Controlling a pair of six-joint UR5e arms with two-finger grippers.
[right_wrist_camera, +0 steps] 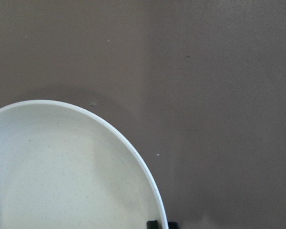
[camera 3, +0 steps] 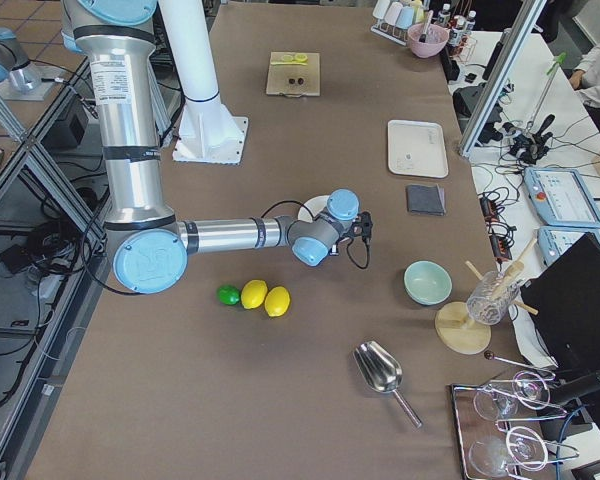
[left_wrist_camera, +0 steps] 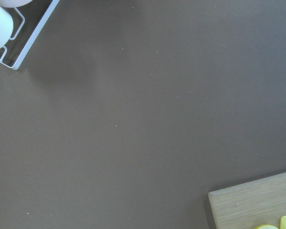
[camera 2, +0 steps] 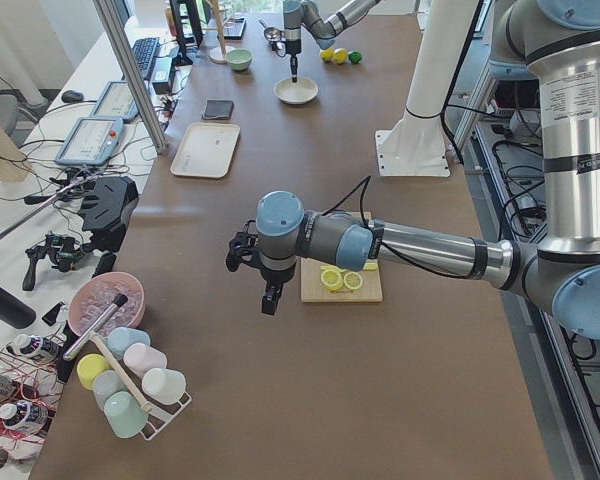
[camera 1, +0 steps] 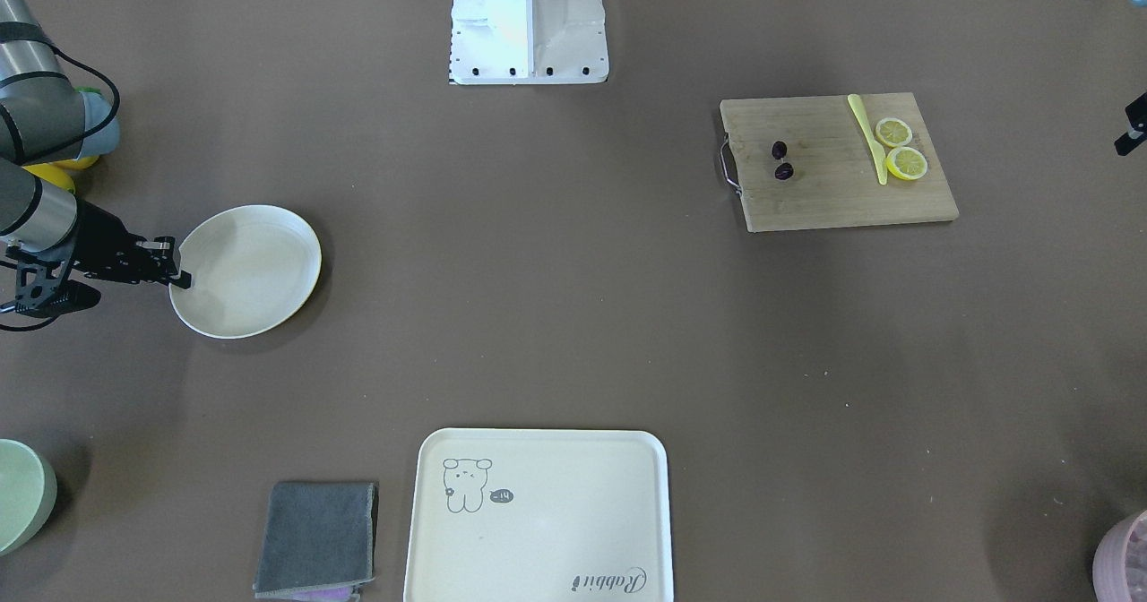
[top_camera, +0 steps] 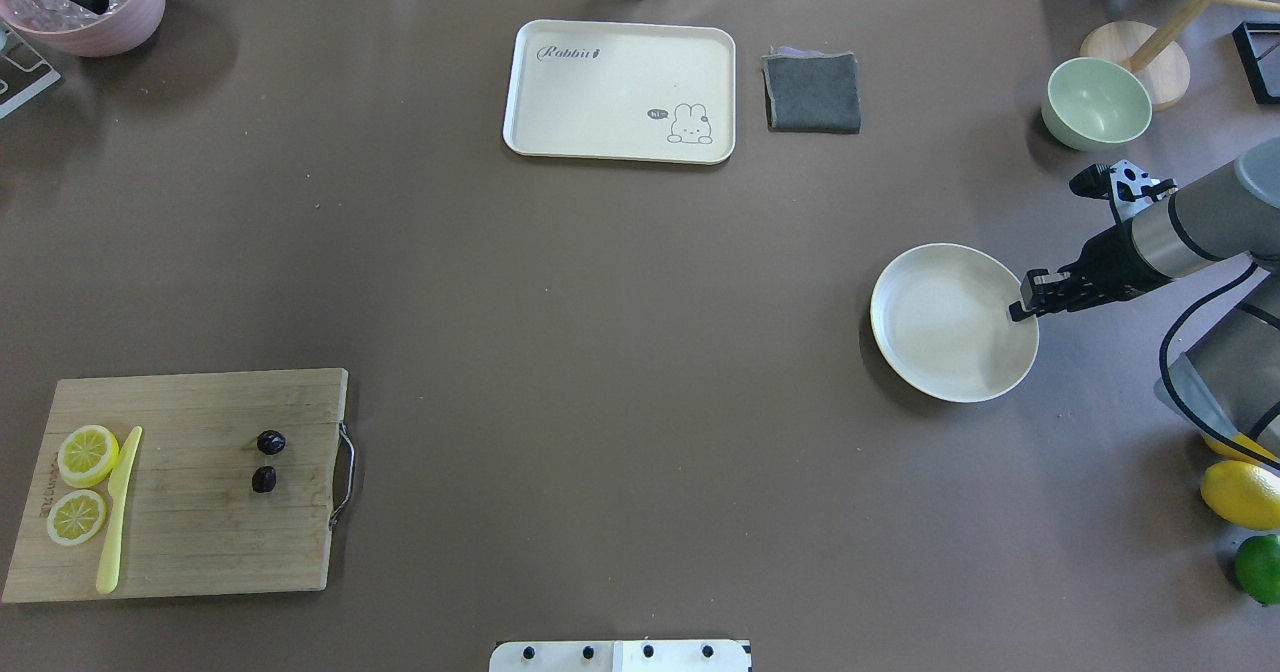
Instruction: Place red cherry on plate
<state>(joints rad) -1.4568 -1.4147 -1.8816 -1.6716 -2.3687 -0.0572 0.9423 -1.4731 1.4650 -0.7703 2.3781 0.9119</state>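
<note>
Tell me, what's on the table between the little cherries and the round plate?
Past the cutting board and its metal handle, just bare brown table runs from the red cherry to the plate, as the overhead view shows.

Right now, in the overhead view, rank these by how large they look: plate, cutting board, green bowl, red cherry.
1. cutting board
2. plate
3. green bowl, though it sits farther from the camera
4. red cherry, by far the smallest

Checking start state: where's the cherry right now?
In the overhead view the cherry sits low on the left, on the cutting board near its handle, far from the plate on the right.
</note>
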